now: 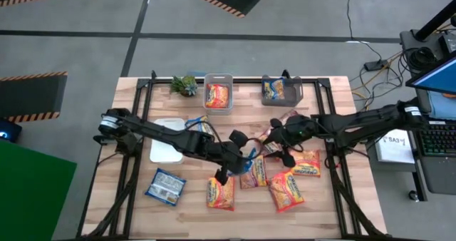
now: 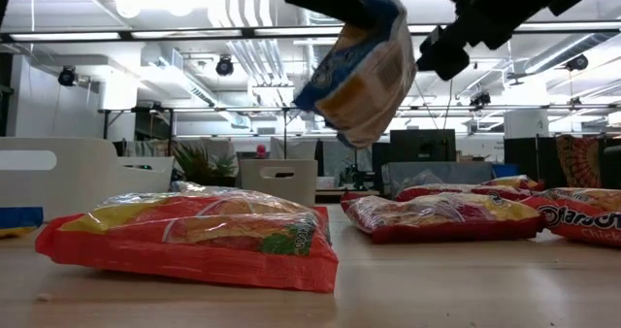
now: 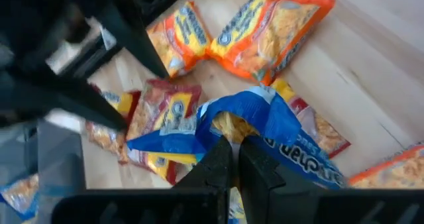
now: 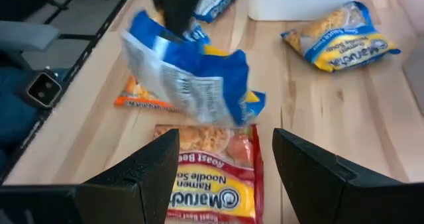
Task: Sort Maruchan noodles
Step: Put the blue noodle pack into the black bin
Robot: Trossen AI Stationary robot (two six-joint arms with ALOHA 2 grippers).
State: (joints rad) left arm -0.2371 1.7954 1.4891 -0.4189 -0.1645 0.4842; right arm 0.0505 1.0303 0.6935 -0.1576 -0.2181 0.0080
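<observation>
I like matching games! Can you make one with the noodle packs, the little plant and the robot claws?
Things:
1. left claw
2. right claw
3. green plant
4. white bin

States or places:
A. open, holding nothing
B. at the table's far edge
C. shut on a blue packet in the air
D. under the left arm, on the table

Pairs: 1-C, 2-A, 3-B, 4-D

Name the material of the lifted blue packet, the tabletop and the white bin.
Blue packet: thin glossy plastic film, judging by its crinkles and glare. Tabletop: pale wood planks, matte, with visible seams and grain. White bin: looks like smooth moulded plastic, though this is less certain.
</observation>
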